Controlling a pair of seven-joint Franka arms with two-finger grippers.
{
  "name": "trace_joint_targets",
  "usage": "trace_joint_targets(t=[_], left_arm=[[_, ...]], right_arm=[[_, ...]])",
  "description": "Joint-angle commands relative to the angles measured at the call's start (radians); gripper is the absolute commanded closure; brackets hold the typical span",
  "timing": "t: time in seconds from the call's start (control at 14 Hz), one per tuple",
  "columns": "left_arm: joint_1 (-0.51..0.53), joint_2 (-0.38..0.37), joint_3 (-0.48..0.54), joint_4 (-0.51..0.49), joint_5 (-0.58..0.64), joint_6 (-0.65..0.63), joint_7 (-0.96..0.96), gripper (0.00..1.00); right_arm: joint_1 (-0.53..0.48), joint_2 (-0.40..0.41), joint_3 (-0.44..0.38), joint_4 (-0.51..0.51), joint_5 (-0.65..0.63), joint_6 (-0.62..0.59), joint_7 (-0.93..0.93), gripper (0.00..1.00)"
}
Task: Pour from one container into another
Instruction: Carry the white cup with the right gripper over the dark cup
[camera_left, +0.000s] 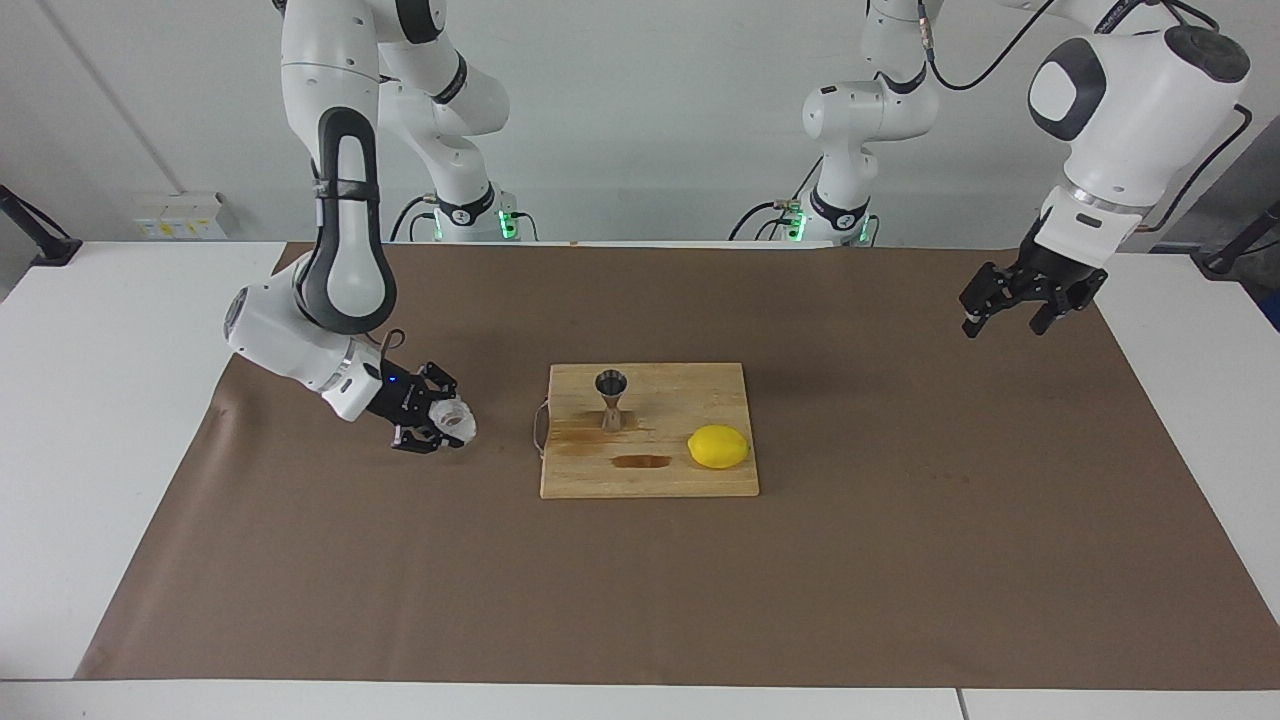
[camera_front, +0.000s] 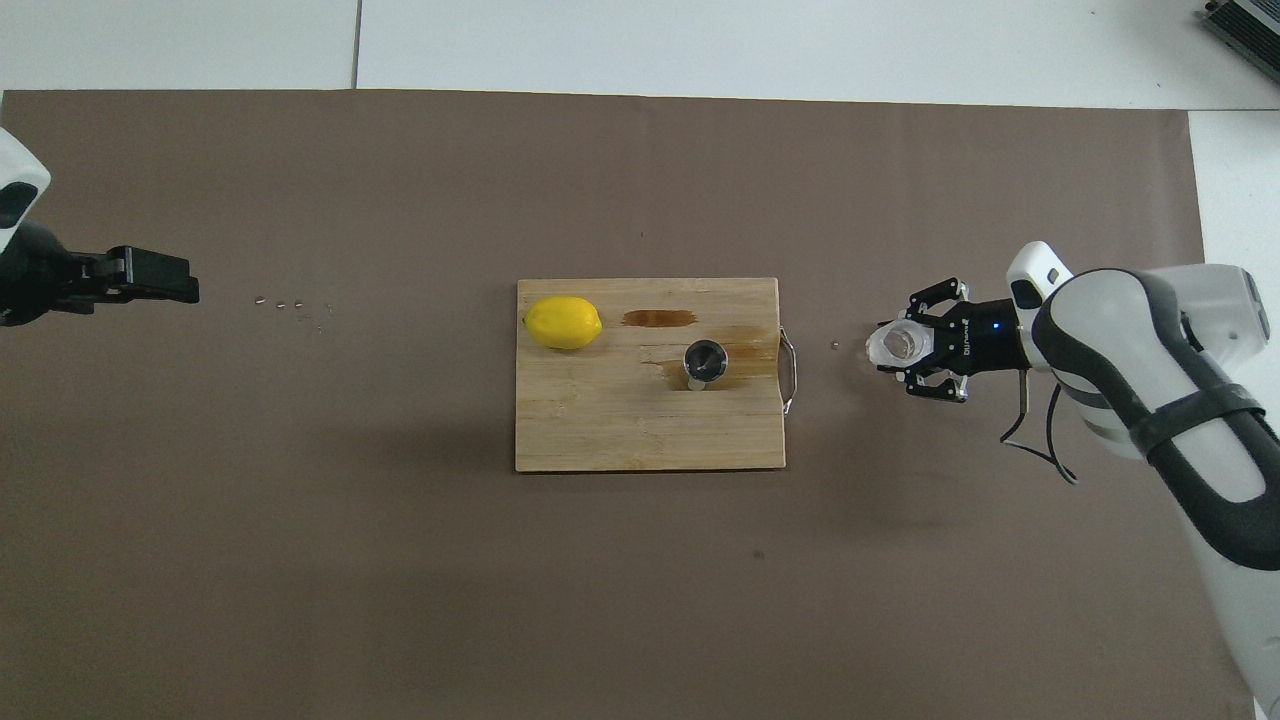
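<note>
The small clear bumpy glass cup (camera_left: 455, 419) (camera_front: 892, 345) sits between the fingers of my right gripper (camera_left: 446, 422) (camera_front: 903, 347), which is shut on it from the side. It is low over the brown paper, toward the right arm's end of the cutting board. I cannot tell whether it still touches the paper. The steel jigger (camera_left: 611, 398) (camera_front: 705, 362) stands upright on the wooden board (camera_left: 700, 475) (camera_front: 600, 430). My left gripper (camera_left: 1005, 318) (camera_front: 170, 280) hangs open and empty, high over the paper at the left arm's end.
A yellow lemon (camera_left: 718, 446) (camera_front: 563, 323) lies on the board beside the jigger, with dark wet stains (camera_front: 660, 318) between them. The board has a wire handle (camera_front: 790, 375) on the cup's side. Small drops of liquid dot the paper in front of the left gripper.
</note>
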Motion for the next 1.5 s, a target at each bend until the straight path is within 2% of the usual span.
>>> trace_joint_targets(t=[0.0,0.21,0.43,0.64,0.86,1.22,1.43], left_arm=[[-0.015,-0.002,0.015,0.06,0.026,-0.082,0.039,0.0],[0.017,-0.006,-0.028,0.113,0.029,-0.18,0.045,0.0],[0.024,-0.034,-0.036,0.086,0.025,-0.166,0.037,0.0],[0.024,-0.039,-0.038,0.075,0.025,-0.178,0.036,0.0],[0.028,-0.053,-0.033,0.052,0.019,-0.165,0.037,0.0],[0.036,-0.057,-0.035,0.043,0.017,-0.166,0.037,0.0],[0.036,-0.057,-0.035,0.042,0.017,-0.166,0.037,0.0]], right_arm=[[0.064,-0.056,0.01,0.058,-0.209,-0.005,0.265,0.59],[0.141,-0.097,0.01,0.072,-0.26,-0.022,0.406,0.61],[0.207,-0.102,0.01,0.121,-0.274,-0.051,0.499,0.61],[0.302,-0.101,0.01,0.159,-0.434,-0.053,0.68,0.61],[0.37,-0.102,0.01,0.161,-0.543,-0.05,0.788,0.62],[0.431,-0.102,0.011,0.166,-0.728,-0.03,0.993,0.62],[0.463,-0.102,0.011,0.166,-0.827,-0.007,1.024,0.62]])
